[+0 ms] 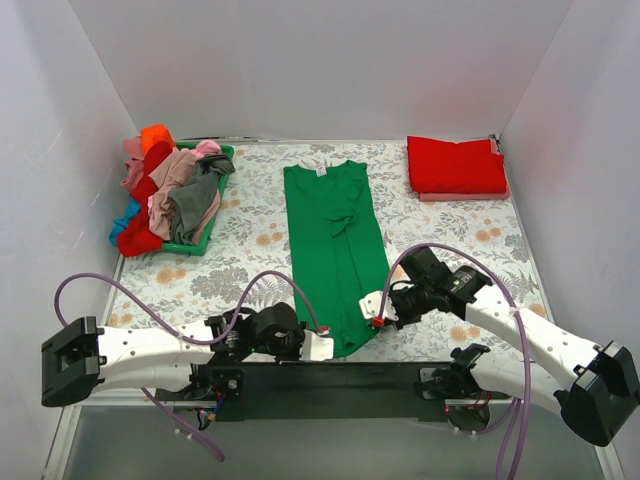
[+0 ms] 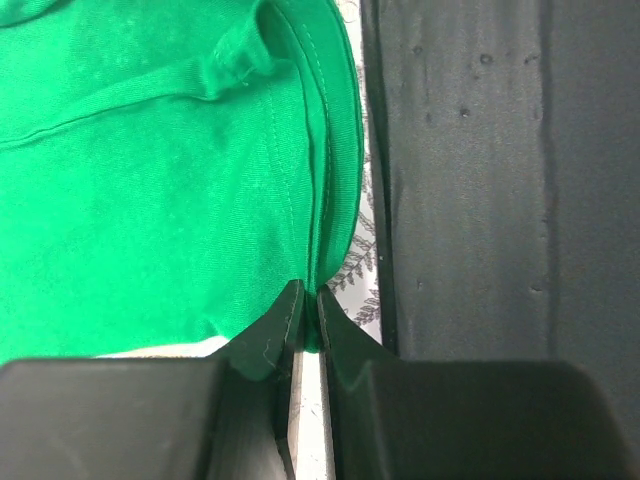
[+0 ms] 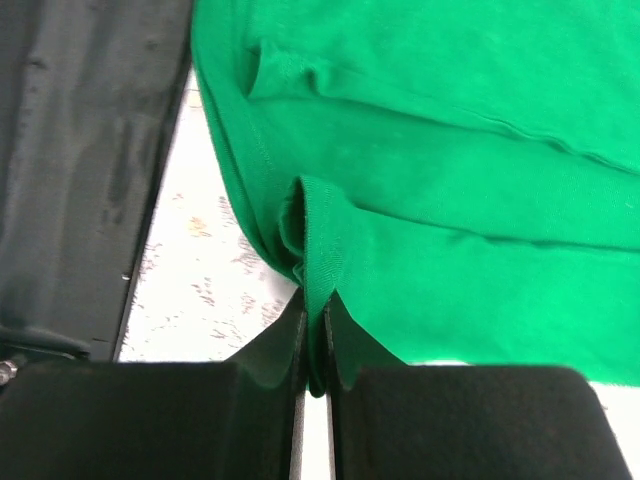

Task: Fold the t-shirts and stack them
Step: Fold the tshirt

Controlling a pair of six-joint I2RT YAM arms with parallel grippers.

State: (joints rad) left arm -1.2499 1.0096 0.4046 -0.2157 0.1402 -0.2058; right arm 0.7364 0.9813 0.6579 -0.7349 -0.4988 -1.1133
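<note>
A bright green t-shirt (image 1: 335, 245) lies lengthwise down the middle of the floral cloth, folded narrow, collar at the far end. My left gripper (image 1: 322, 345) is shut on its near left hem corner; the left wrist view shows green cloth (image 2: 180, 190) pinched between the jaws. My right gripper (image 1: 377, 318) is shut on the near right hem corner; the right wrist view shows the green hem (image 3: 325, 250) pinched. A folded red t-shirt (image 1: 456, 164) lies at the far right on a folded pink one (image 1: 465, 195). Several unfolded shirts (image 1: 165, 195) are heaped at the far left.
The green plastic basket (image 1: 200, 243) holds the heap at the far left. The grey-white floral cloth (image 1: 245, 275) covers the table. A black strip (image 1: 330, 378) runs along the near edge by the arm bases. White walls enclose three sides.
</note>
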